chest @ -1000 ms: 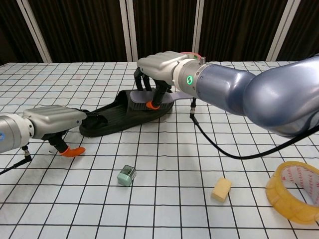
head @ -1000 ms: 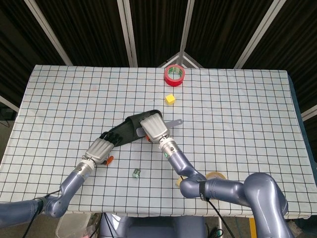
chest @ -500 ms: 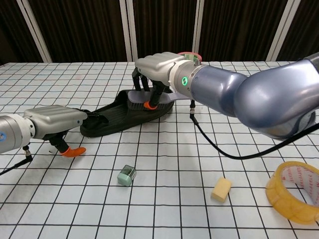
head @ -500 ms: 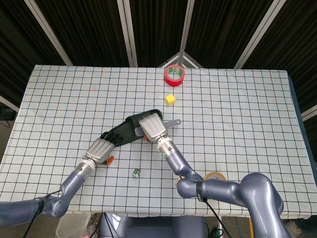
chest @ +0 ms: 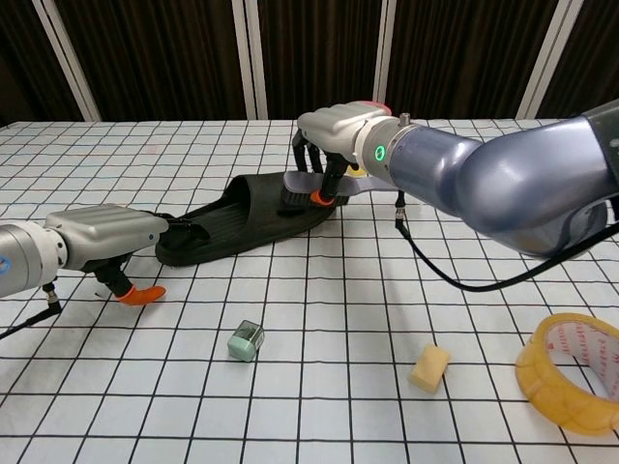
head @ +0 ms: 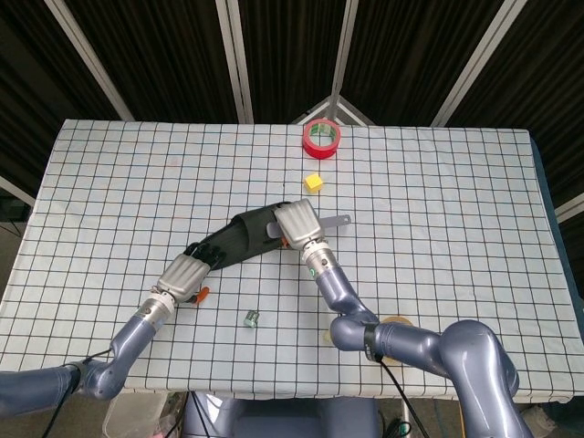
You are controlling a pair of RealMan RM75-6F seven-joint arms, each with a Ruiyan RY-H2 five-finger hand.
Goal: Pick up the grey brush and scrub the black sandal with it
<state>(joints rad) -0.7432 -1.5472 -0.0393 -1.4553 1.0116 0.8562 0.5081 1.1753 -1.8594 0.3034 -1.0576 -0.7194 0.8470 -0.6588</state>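
The black sandal [head: 239,239] [chest: 228,220] lies slantwise on the checked cloth. My right hand [head: 297,224] [chest: 340,130] is over its toe end and grips the grey brush [chest: 308,185], bristles down on the broad strap. The brush's grey handle [head: 338,220] sticks out to the right. My left hand [head: 185,276] [chest: 102,237] is at the heel end. It holds the sandal there with its fingers [chest: 180,228] on the sole, while its orange-tipped thumb lies on the cloth beside it.
A red tape roll [head: 321,137] and a yellow cube [head: 314,182] lie beyond the sandal. Nearer the front edge are a small green block [chest: 246,340], a tan block [chest: 429,367] and a yellow tape roll [chest: 571,372].
My right hand has slid the brush rightward a little along the strap, towards the toe end. The left hand and the sandal have stayed put.
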